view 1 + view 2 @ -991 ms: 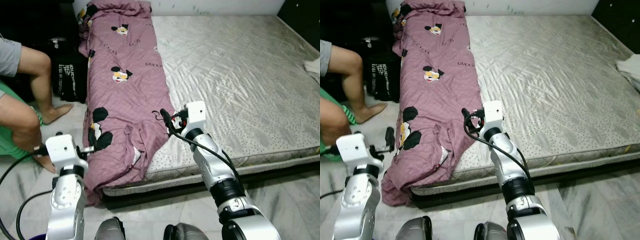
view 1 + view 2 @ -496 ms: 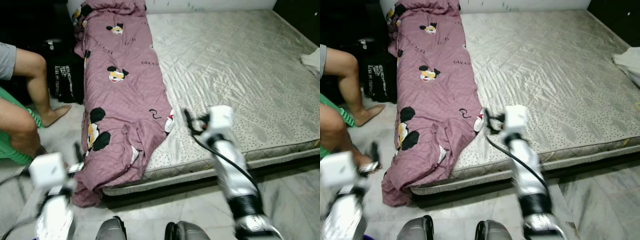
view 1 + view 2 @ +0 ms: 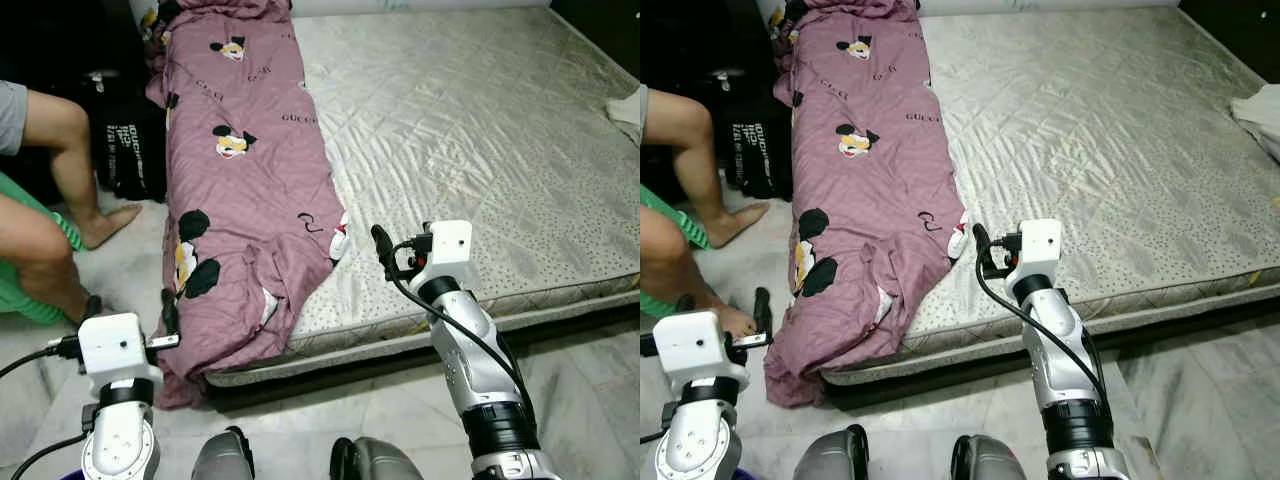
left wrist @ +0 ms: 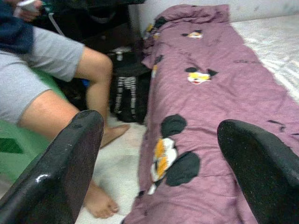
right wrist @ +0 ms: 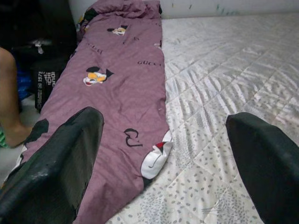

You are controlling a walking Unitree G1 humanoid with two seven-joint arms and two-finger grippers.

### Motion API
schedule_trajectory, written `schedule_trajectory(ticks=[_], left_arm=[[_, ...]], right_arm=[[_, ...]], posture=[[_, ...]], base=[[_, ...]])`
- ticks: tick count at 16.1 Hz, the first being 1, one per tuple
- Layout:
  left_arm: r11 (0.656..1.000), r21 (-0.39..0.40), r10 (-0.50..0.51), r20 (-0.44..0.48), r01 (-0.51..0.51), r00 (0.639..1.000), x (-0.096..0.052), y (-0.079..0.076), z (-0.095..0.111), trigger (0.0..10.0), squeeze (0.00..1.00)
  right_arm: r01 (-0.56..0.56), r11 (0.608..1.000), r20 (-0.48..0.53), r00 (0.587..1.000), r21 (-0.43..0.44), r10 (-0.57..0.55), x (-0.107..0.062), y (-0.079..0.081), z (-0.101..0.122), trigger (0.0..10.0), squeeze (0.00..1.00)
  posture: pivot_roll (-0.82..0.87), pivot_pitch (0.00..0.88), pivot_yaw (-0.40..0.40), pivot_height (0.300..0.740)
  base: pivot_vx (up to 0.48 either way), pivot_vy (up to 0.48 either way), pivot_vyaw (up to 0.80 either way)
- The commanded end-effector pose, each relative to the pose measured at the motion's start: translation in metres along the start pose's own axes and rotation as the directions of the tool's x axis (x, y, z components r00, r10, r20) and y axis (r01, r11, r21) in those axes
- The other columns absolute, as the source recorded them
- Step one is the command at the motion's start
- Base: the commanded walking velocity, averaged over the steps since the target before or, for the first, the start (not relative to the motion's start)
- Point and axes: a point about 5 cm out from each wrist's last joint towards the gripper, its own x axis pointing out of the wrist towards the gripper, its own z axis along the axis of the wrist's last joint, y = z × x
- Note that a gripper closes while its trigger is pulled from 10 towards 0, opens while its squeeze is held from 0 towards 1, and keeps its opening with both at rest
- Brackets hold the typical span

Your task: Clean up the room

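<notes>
The purple blanket lies between both grippers (fingers apart).

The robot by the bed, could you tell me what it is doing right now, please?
It stands at the mattress, both grippers open and empty. The right gripper hovers by the edge of the purple blanket, which lies along the bed's left side and spills to the floor. The left gripper hangs near the draped end. A person sits at left.
</notes>
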Motion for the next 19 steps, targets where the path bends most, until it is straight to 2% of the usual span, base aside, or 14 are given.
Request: schedule_trajectory(ticks=[1, 6, 15, 19], left_arm=[[1.0, -0.005, -0.013, 0.0, 0.013, 1.0, -0.0024, 0.001, 0.0018, 10.0, 0.0], [0.999, -0.018, -0.039, -0.008, 0.039, 0.999, -0.0025, -0.0029, 0.0026, 10.0, 0.0], [0.998, -0.037, -0.058, -0.007, 0.058, 0.998, -0.0013, -0.0055, 0.0024, 10.0, 0.0], [0.998, -0.018, -0.059, -0.019, 0.059, 0.998, 0.0003, -0.0073, 0.0015, 10.0, 0.0]], right_arm=[[-0.024, 1.0, 0.0, 1.0, -0.018, 0.024, -0.0009, 0.0029, 0.002, 10.0, 0.0], [-0.028, 0.999, -0.011, 1.0, -0.025, 0.028, -0.0004, 0.0033, 0.0026, 10.0, 0.0], [-0.038, 0.999, -0.023, 0.999, -0.029, 0.037, 0.0038, 0.0054, 0.0022, 10.0, 0.0], [-0.034, 0.999, -0.022, 0.999, -0.022, 0.033, 0.0048, 0.0053, 0.0024, 10.0, 0.0]], posture=[[0.0, 0.171, -0.045, 0.74], [0.0, 0.178, -0.049, 0.74], [0.0, 0.167, -0.058, 0.74], [0.0, 0.167, -0.056, 0.74]], base=[[0.0, 0.0, 0.0], [0.0, 0.0, 0.35], [0.311, 0.0, 0.0], [0.259, 0.0, 0.0]])
